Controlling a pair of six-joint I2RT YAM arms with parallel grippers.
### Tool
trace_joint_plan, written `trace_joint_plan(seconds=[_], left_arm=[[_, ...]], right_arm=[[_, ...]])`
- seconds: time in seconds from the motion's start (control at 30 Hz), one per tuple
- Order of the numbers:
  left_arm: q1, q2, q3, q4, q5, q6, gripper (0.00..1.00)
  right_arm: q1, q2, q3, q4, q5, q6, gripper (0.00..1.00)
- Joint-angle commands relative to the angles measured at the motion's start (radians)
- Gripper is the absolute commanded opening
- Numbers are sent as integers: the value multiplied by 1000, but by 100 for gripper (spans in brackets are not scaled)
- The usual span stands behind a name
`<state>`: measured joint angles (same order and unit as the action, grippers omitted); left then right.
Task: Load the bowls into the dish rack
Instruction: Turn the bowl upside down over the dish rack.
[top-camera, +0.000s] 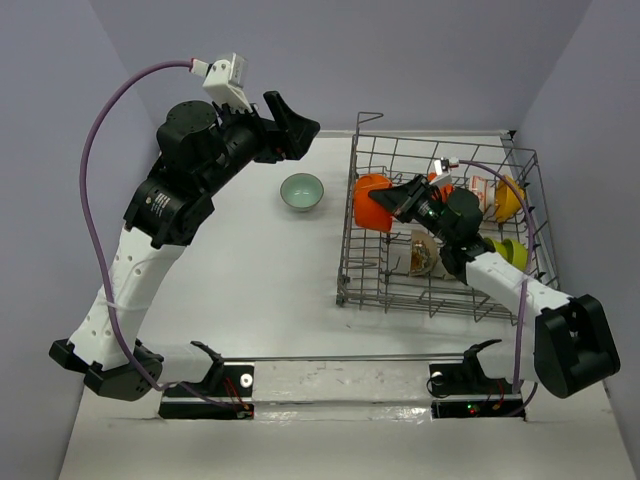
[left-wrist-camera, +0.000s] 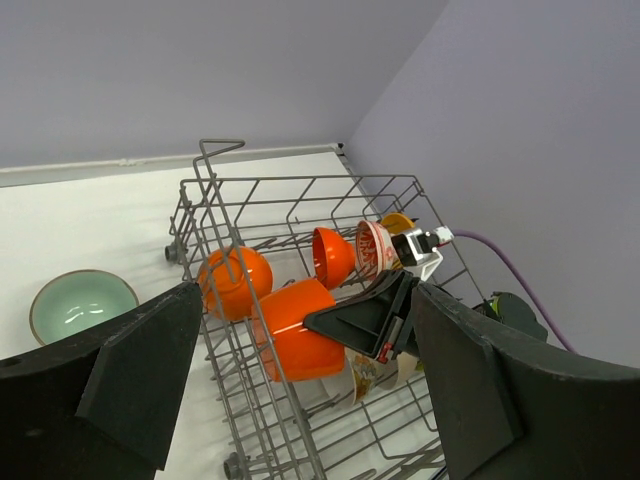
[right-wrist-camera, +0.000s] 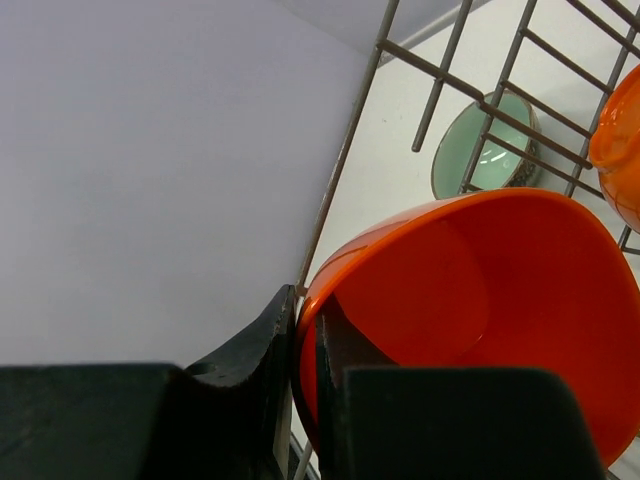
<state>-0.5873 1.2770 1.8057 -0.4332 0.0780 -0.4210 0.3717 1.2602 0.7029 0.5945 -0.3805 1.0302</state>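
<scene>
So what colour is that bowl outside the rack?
The bowl is pale teal-green, darker at the rim; clearest in the left wrist view.

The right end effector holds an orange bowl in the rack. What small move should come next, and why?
Probably ease the orange bowl down until the dish rack bears it. The right end effector is shut on its rim, and the bowl is tilted, already inside the rack; whether it rests there yet, I cannot tell.
</scene>
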Motion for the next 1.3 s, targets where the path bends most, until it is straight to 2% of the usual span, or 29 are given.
trace_joint_plan(seconds=[0.0, 0.27, 0.8, 1.0, 1.27], left_arm=[[3, -38, -16, 70, 20, 2, 94], [3, -34, -20, 73, 22, 1, 94], [3, -22, -26, 82, 26, -1, 94], [3, -22, -42, 86, 31, -2, 94], [3, -19, -43, 90, 34, -4, 94]], right_arm=[[-4, 27, 10, 221, -21, 88, 1], [-4, 122, 0, 321, -40, 172, 1], [-4, 202, -71, 453, -29, 287, 1], [-22, 260, -94, 553, -60, 349, 1], [-31, 292, -80, 579, -109, 364, 1]])
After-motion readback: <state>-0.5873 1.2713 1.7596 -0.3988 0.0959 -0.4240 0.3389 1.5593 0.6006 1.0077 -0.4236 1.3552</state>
